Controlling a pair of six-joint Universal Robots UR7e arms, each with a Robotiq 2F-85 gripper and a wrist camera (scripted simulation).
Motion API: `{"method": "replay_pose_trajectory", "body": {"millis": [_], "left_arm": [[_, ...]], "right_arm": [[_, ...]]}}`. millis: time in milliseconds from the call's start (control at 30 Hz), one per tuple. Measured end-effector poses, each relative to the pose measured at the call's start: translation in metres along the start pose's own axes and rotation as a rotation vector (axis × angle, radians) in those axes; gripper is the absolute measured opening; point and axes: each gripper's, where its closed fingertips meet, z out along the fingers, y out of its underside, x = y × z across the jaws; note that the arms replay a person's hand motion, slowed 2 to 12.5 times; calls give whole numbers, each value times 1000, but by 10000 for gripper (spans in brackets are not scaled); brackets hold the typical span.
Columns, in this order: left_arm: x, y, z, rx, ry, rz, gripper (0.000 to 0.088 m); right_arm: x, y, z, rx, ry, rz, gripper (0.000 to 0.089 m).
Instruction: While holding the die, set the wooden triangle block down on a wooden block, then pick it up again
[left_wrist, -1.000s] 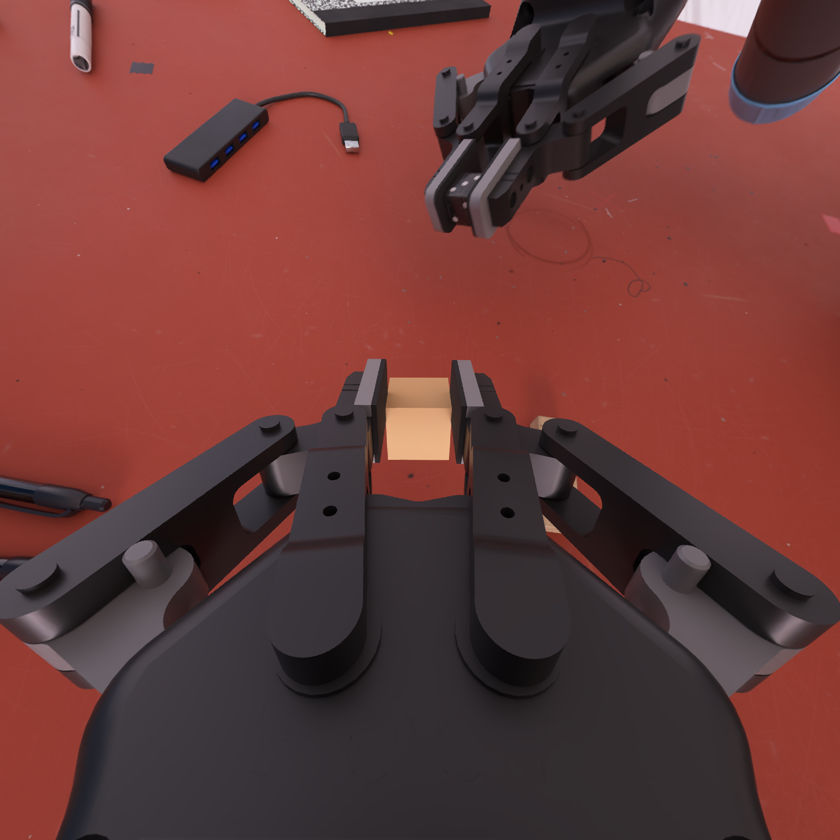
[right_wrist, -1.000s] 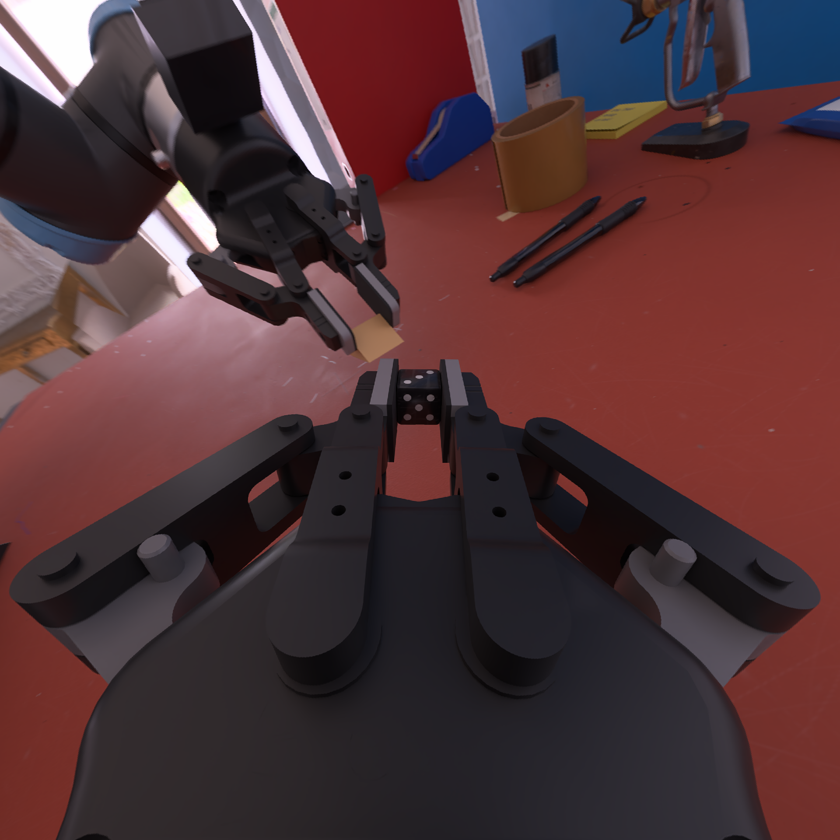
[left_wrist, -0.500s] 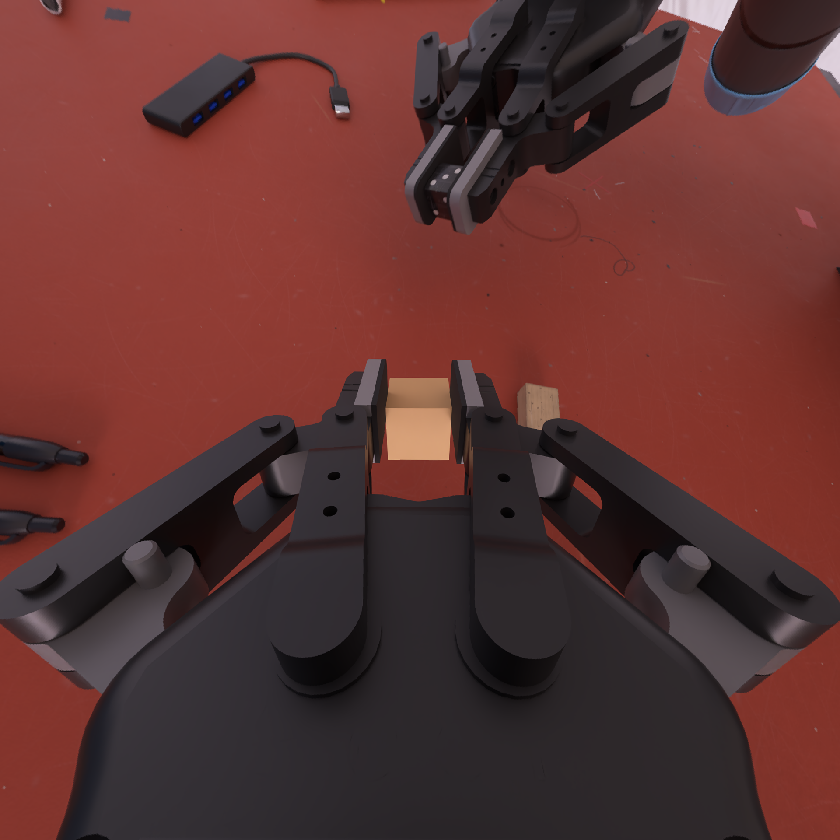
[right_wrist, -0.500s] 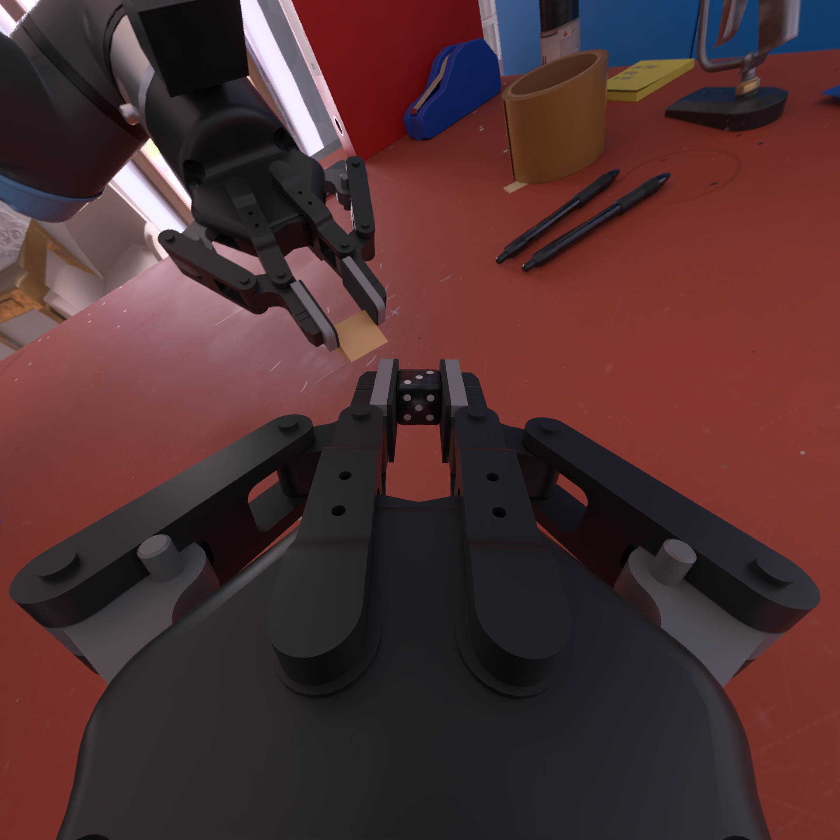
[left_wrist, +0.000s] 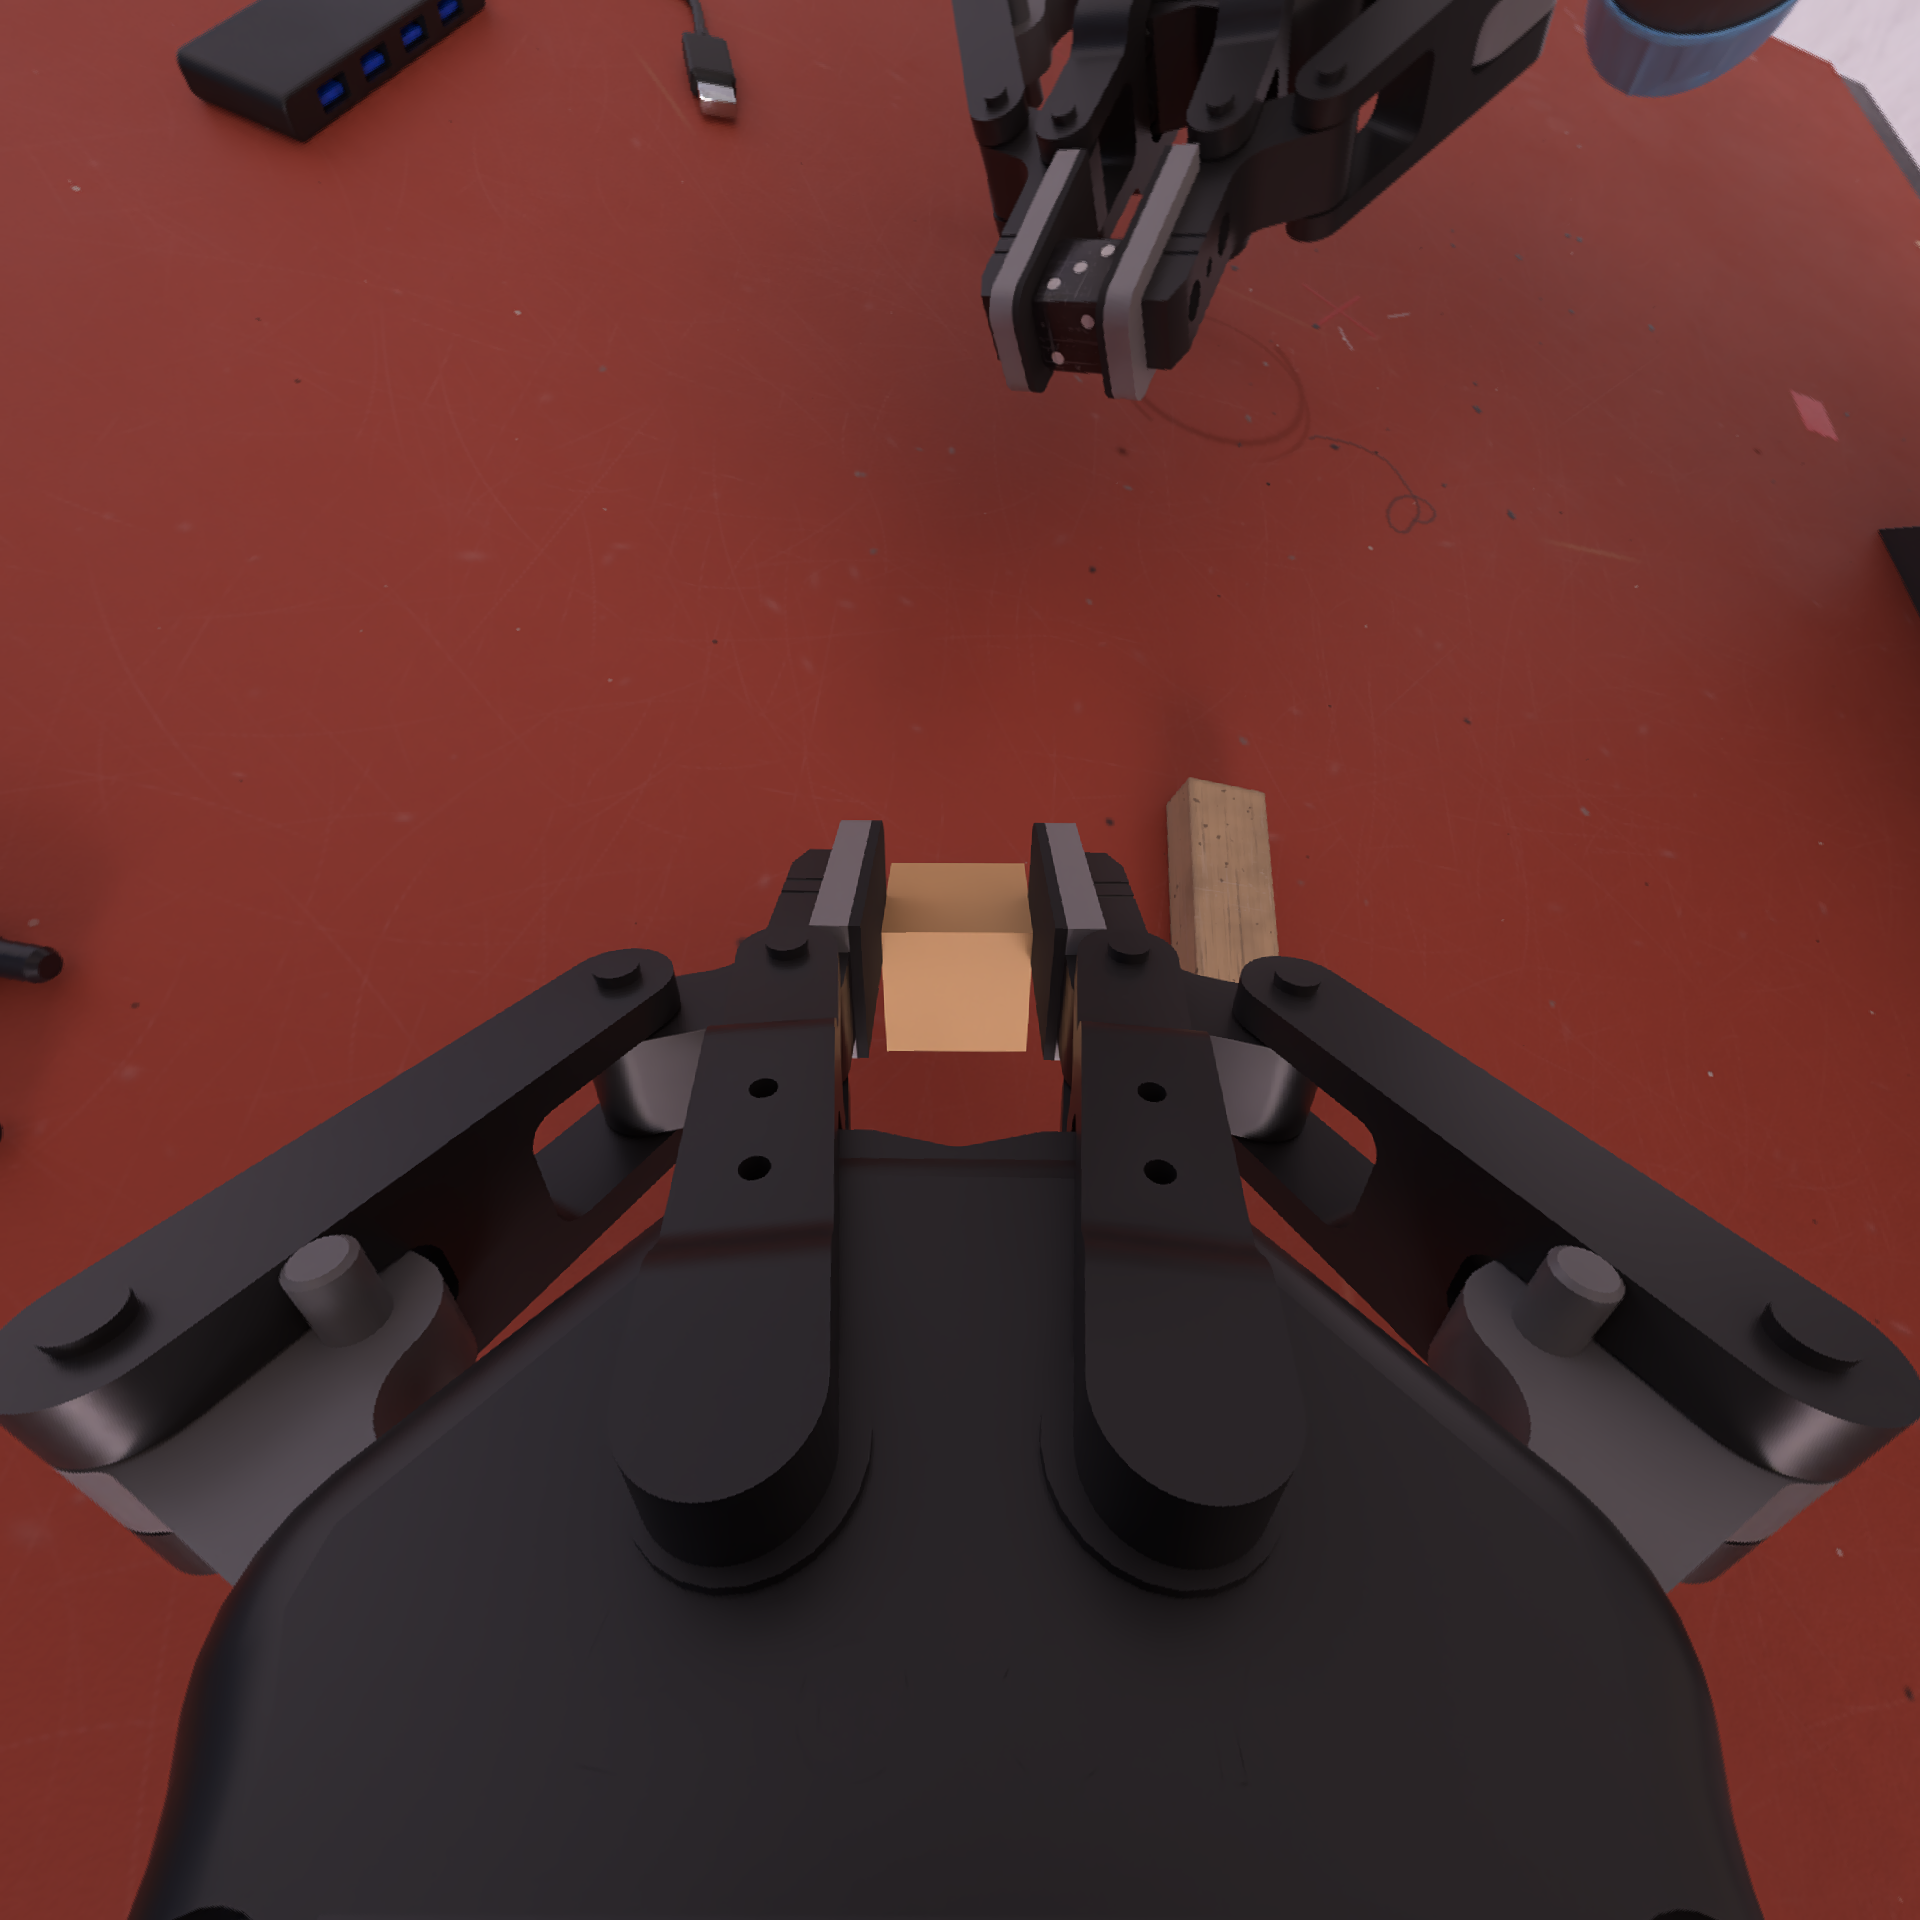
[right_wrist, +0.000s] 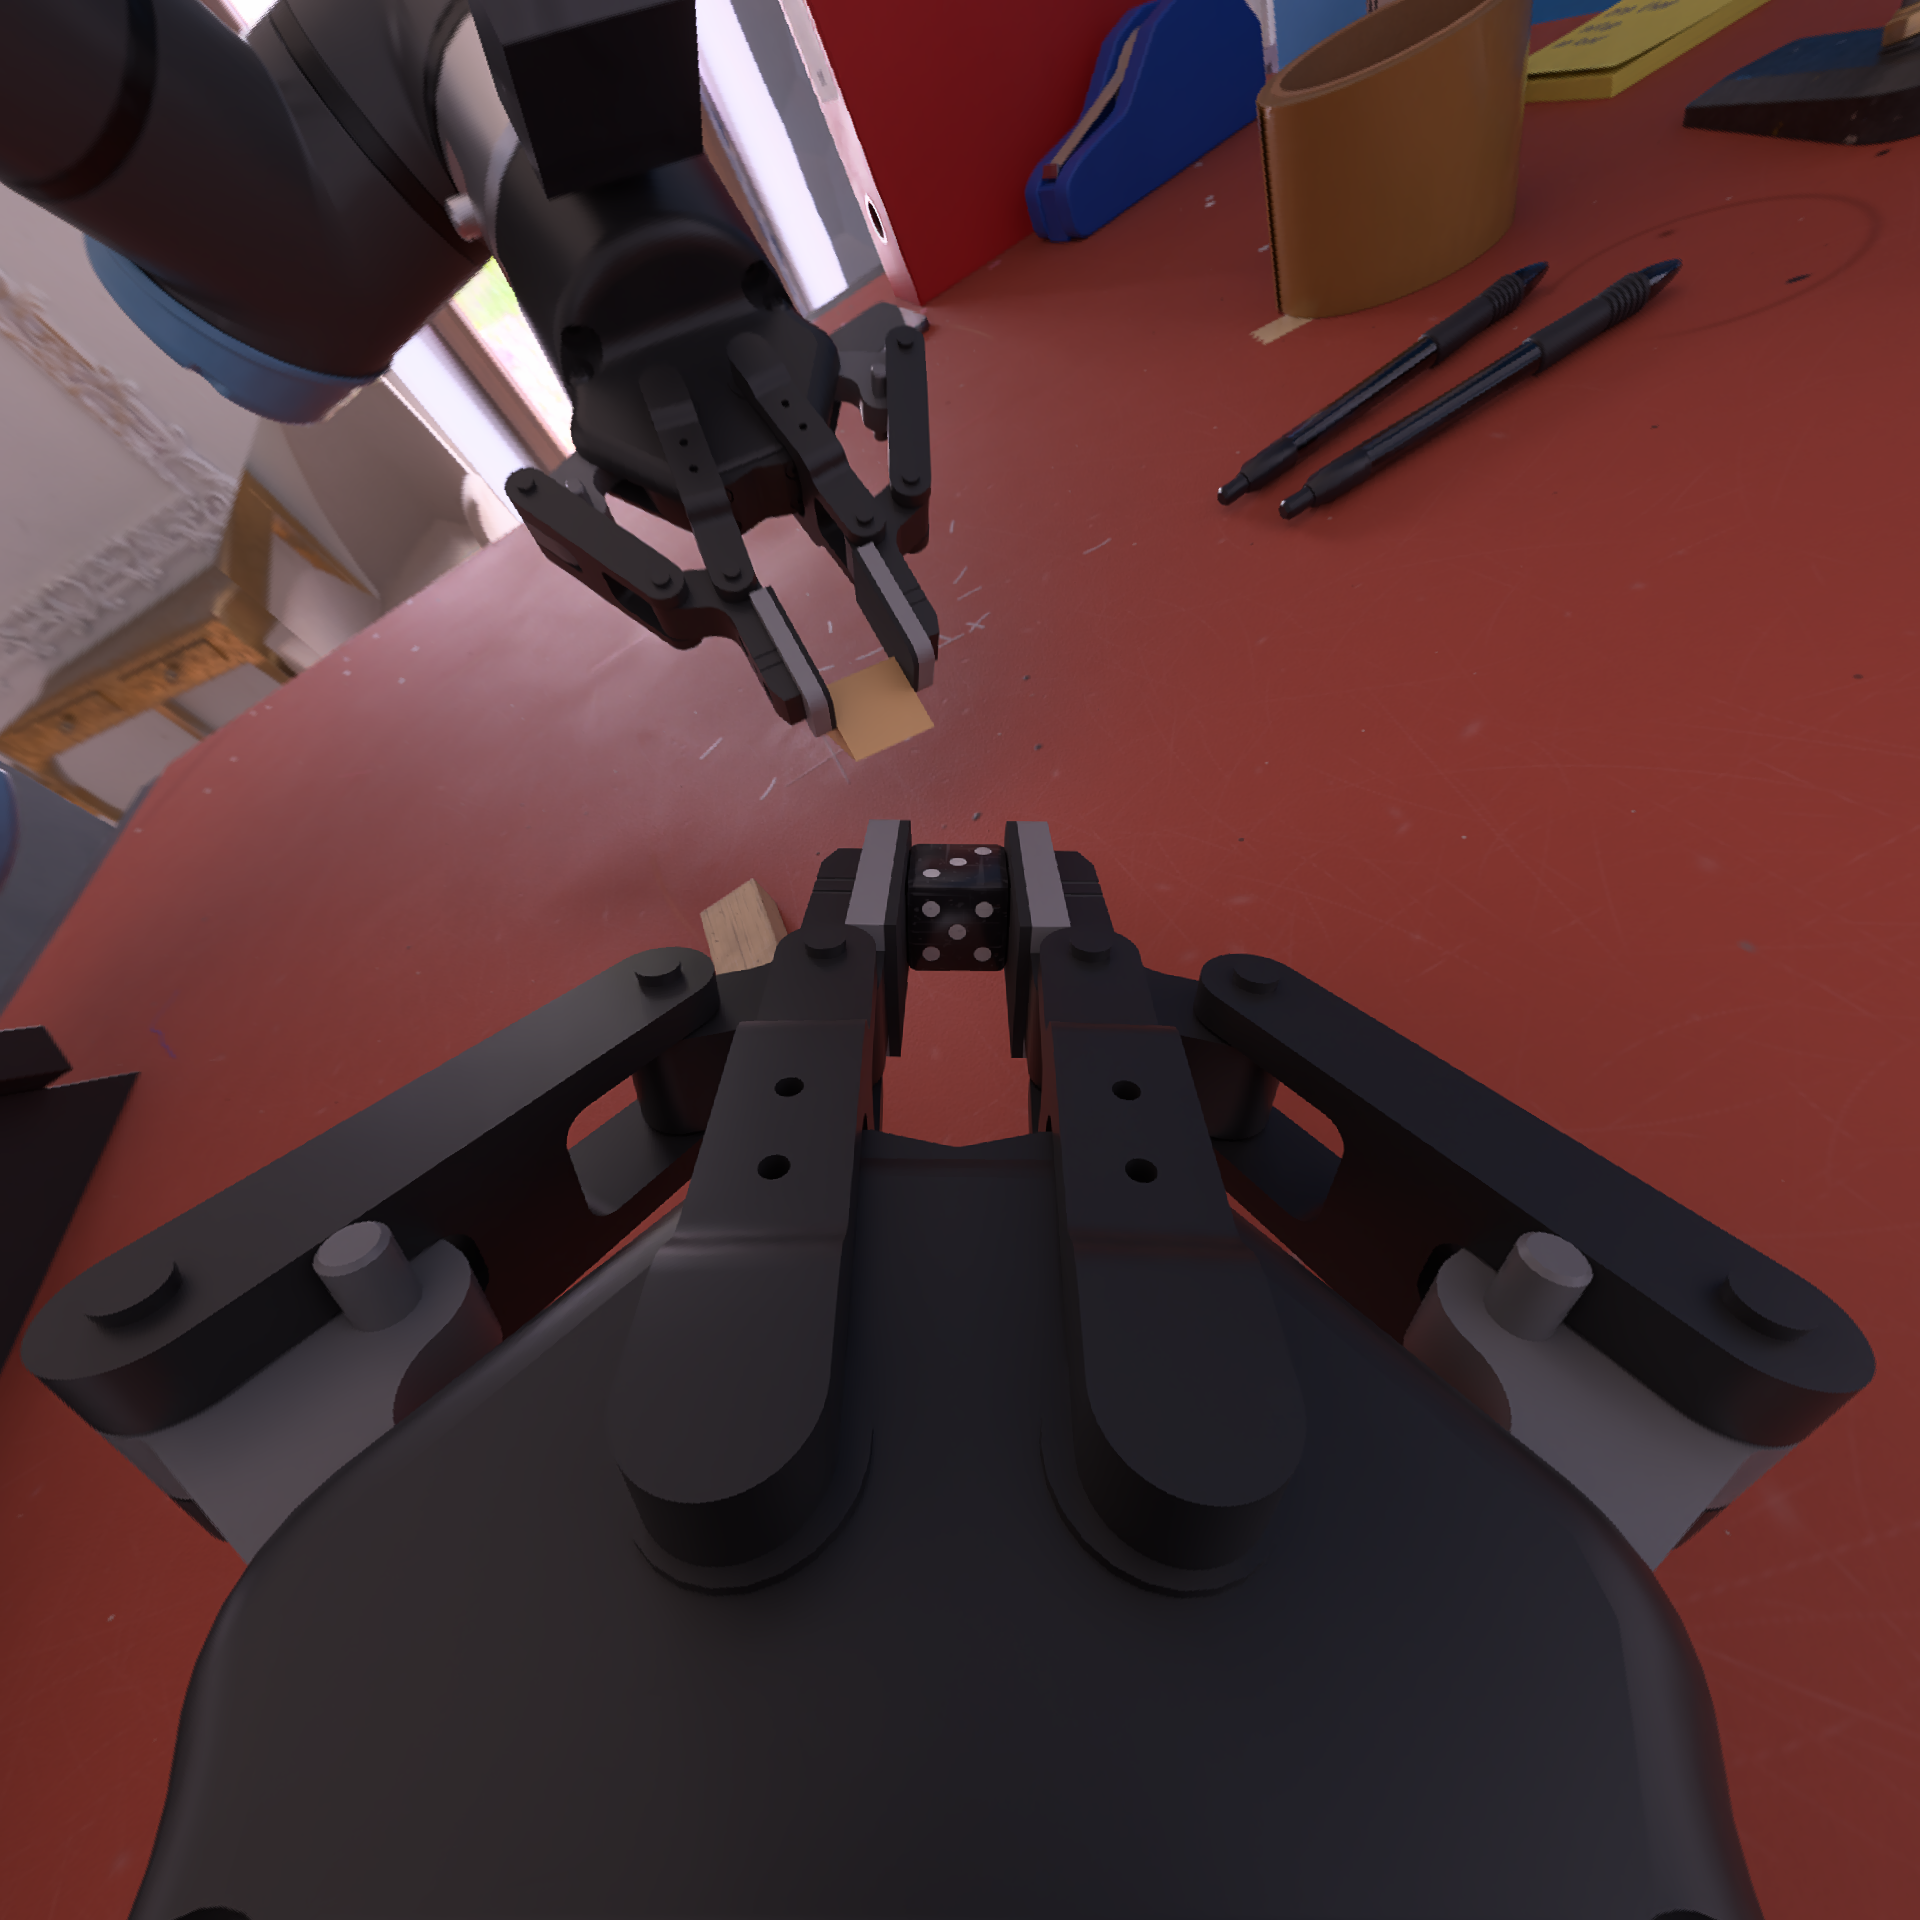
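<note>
My left gripper (left_wrist: 956, 894) is shut on the tan wooden triangle block (left_wrist: 954, 961) and holds it above the red table. It also shows in the right wrist view (right_wrist: 852, 686) with the triangle block (right_wrist: 881, 713) between its fingers. A pale wooden block (left_wrist: 1222, 878) lies on the table just right of my left fingers; its end shows in the right wrist view (right_wrist: 740, 925). My right gripper (right_wrist: 956, 883) is shut on a black die (right_wrist: 956, 914) with white dots. It hangs at the top of the left wrist view (left_wrist: 1081, 312) with the die (left_wrist: 1081, 301).
A black USB hub (left_wrist: 312, 62) with its cable lies at the far left. Two black pens (right_wrist: 1455, 384), a brown tape roll (right_wrist: 1382, 156), a blue tape dispenser (right_wrist: 1132, 114) and a red panel (right_wrist: 956, 135) stand beyond the right gripper. A pen tip (left_wrist: 26, 958) shows at the left edge.
My left gripper has moved with the triangle block so that the pale wooden block has come out from behind its right finger. The right gripper, still holding the die, appears farther right.
</note>
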Motion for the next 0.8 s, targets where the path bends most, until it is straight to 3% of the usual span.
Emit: {"method": "replay_pose_trajectory", "body": {"millis": [267,800], "left_arm": [[3,2,7,-19,22,17,250],[4,1,9,19,62,-14,250]], "right_arm": [[0,1,3,5,-63,60,159],[-2,6,9,-34,-44,38,159]]}}
